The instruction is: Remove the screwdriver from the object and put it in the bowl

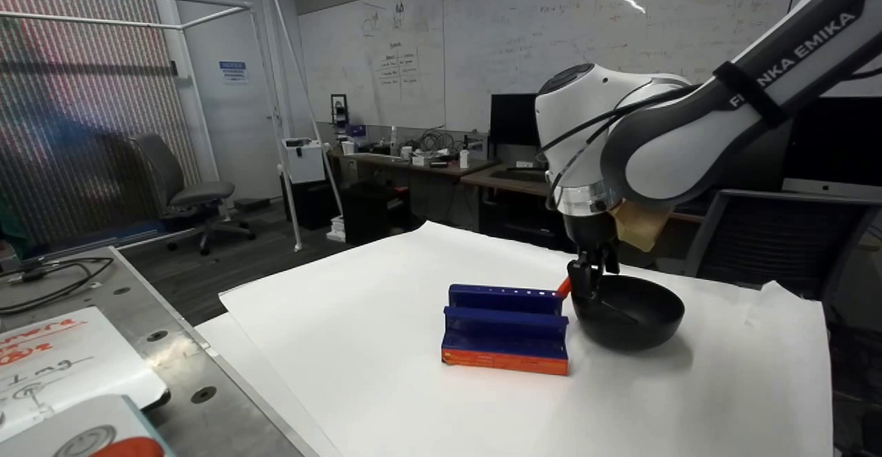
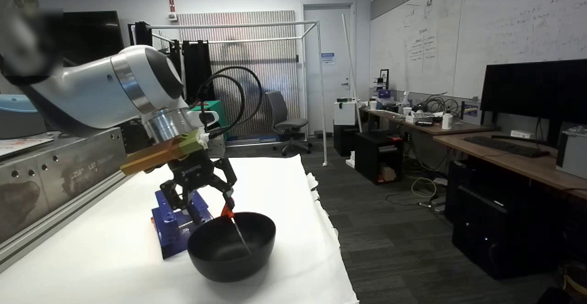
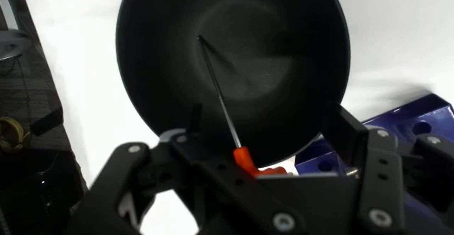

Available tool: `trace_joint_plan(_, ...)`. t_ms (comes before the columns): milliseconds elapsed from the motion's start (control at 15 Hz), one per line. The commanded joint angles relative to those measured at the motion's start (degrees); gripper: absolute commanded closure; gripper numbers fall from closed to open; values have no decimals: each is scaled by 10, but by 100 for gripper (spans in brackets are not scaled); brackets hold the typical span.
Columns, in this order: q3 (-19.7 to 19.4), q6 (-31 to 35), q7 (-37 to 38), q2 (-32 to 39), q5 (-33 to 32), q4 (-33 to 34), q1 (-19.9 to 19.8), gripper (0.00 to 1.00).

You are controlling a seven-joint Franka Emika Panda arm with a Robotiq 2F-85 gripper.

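A screwdriver (image 3: 242, 155) slants in a black bowl (image 2: 231, 267) beneath the gripper (image 2: 212, 211) of a Franka Emika arm (image 1: 668, 160). The gripper's fingers (image 2: 194, 213) stand wide apart, grasping nothing; one of them ends right by the tool's red-orange handle (image 2: 228, 211), though whether the two touch cannot be told. In an exterior view, that handle (image 2: 228, 211) shows at 12 o'clock on the bowl's rim, the thin shaft running down inside toward 5 o'clock. In the wrist view, the handle sits at the bowl's 6 o'clock, partly hidden behind the gripper, and the tip points toward 11 o'clock.

A blue ribbed holder (image 1: 503, 333) with an orange-red base stands just beside the bowl, at its 9 o'clock in an exterior view and at its 4 o'clock in the wrist view; whether holder and bowl touch is unclear. Both rest on a white surface (image 1: 358, 333). Beyond, an office chair (image 1: 200, 191) stands at 10 o'clock from the holder, and a whiteboard (image 1: 386, 64) bearing handwriting spans the wall at 12 o'clock.
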Motion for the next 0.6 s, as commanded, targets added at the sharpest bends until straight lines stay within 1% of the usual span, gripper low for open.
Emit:
trace_joint_plan(0,-5,38,-28,-33,64,-12,-15,0)
trace_joint_plan(200,-1,71,-90,-99,164,-45,-37,0)
trace_joint_plan(533,-11,103,-185,-197,330,-82,-51,0)
